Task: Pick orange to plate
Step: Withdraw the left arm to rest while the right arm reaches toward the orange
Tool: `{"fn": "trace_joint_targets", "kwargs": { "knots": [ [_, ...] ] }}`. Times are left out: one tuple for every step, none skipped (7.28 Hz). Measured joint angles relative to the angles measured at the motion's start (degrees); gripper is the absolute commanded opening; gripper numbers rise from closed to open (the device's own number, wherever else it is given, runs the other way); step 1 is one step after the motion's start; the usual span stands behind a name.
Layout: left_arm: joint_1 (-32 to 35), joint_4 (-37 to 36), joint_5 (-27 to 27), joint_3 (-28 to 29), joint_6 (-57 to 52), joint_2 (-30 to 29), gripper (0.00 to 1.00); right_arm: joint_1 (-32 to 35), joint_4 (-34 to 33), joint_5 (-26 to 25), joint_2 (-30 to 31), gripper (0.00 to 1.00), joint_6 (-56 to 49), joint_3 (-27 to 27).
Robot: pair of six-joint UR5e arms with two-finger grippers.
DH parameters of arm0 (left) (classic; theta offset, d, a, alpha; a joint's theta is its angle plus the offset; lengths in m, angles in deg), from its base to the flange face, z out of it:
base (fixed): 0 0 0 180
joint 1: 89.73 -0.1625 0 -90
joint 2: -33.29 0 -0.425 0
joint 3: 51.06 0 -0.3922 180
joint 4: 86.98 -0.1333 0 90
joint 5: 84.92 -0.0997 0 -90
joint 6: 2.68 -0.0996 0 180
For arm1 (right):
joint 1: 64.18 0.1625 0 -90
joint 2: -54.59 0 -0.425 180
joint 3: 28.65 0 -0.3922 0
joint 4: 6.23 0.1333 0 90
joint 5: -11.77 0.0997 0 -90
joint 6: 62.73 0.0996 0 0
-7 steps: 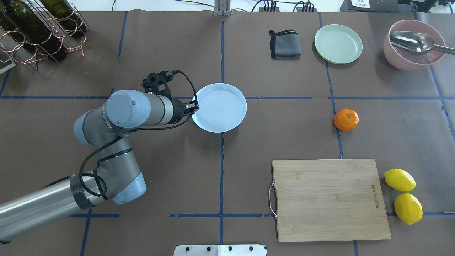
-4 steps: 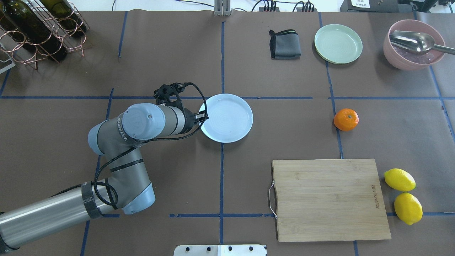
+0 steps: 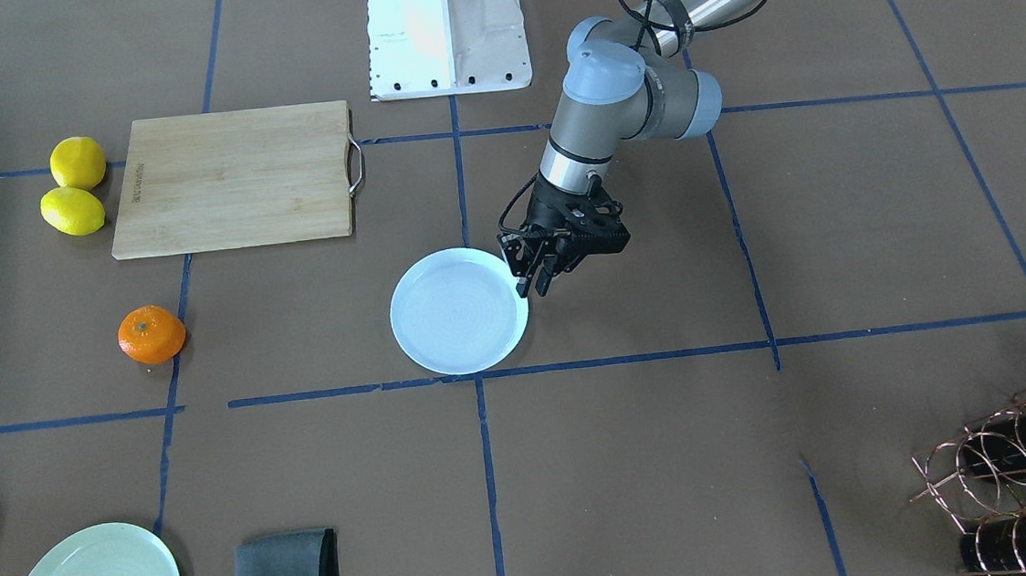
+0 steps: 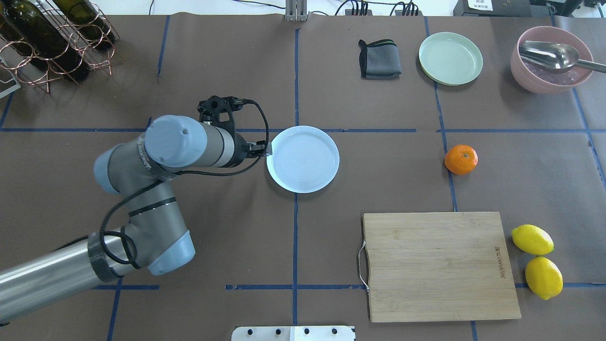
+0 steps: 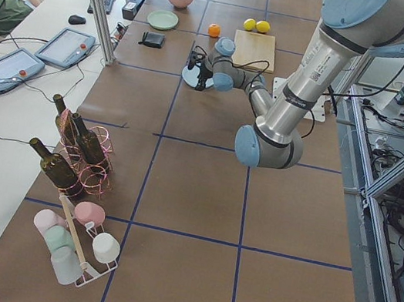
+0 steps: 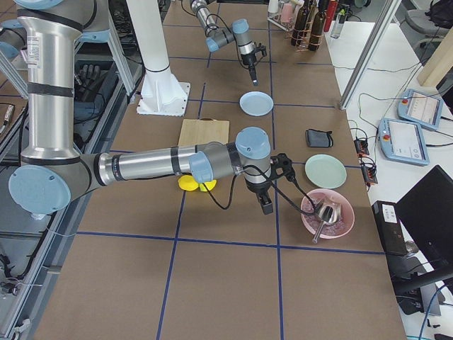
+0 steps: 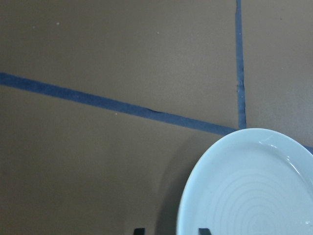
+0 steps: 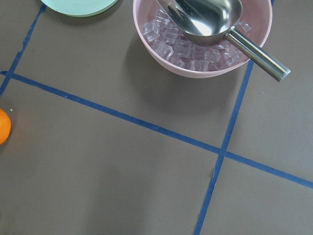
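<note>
The orange (image 4: 460, 159) lies alone on the brown table at the right, also seen as the orange (image 3: 151, 335) and at the left edge as the orange (image 8: 2, 126). The pale bluish-white plate (image 4: 303, 159) rests flat near the table's middle. My left gripper (image 4: 265, 150) hovers at the plate's left rim. In the wrist view its two fingertips (image 7: 139, 230) stand apart on either side of the plate (image 7: 249, 186) rim, open. My right gripper (image 6: 267, 207) hangs near the pink bowl, between it and the orange. Whether it is open or shut, I cannot tell.
A bamboo cutting board (image 4: 438, 265) lies at the near right, with two lemons (image 4: 532, 239) beside it. At the back right are a pale green plate (image 4: 450, 58), a folded grey cloth (image 4: 379, 59) and a pink bowl (image 4: 551, 59) holding ice and a metal scoop. A copper wine rack (image 4: 52, 38) stands back left.
The plate travelled right and a little toward the robot with the left gripper, then stopped. The left arm has since drawn back slightly to the left. The orange stayed put.
</note>
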Motion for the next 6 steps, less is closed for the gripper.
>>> {"fn": "trace_joint_targets", "kwargs": {
  "knots": [
    [3.7,-6.6,4.2,-6.2,-7.4,2.8,1.00,-0.1,0.0,0.0,-0.4,1.00,0.1,0.2],
    [8.3,-12.9,6.4,-11.4,-17.1,5.8,1.00,-0.5,0.1,0.0,-0.6,1.00,0.0,0.4],
    [13.9,-17.6,8.2,-14.3,-27.7,8.6,1.00,-1.2,0.1,0.0,-0.7,1.00,0.0,0.6],
    [20.0,-20.0,11.7,-15.3,-37.9,11.6,1.00,-2.3,0.6,0.0,-0.8,1.00,0.1,0.6],
    [27.0,-21.0,16.8,-15.3,-47.3,15.4,1.00,-3.1,1.1,-0.1,-1.0,1.00,0.1,0.6],
    [34.3,-21.5,22.6,-13.9,-57.3,19.2,1.00,-3.5,1.4,-0.1,-1.2,1.00,0.1,0.6]
  ]
}}
